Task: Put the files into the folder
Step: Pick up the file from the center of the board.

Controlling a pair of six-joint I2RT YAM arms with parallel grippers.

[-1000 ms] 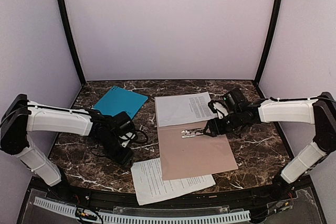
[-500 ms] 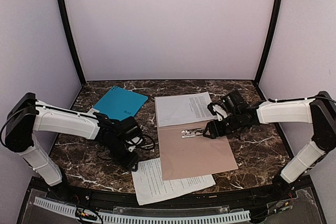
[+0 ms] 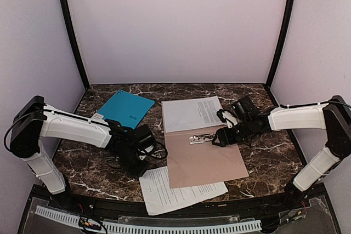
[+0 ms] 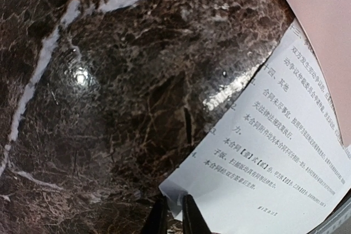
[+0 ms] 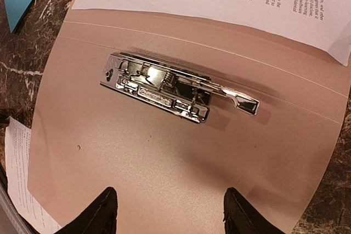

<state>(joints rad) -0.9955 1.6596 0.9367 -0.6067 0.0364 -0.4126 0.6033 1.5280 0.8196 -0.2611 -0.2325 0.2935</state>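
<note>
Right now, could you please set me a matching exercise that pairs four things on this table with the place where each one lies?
Things:
1. teal blue card folder
2. silver metal clip
3. white paper sheet with Chinese print
4. white paper sheet with English print

Places:
A. on the far flap of the open tan card folder
B. at the near edge of the dark marble table
C. far left, clear of the tan folder
D. by the tan folder's fold

Pairs: 1-C, 2-D, 3-B, 4-A.

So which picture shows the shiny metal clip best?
The right wrist view: the metal clip sits large and sharp on the tan folder. The top view shows it only as a tiny silver speck. The left wrist view misses it.
</note>
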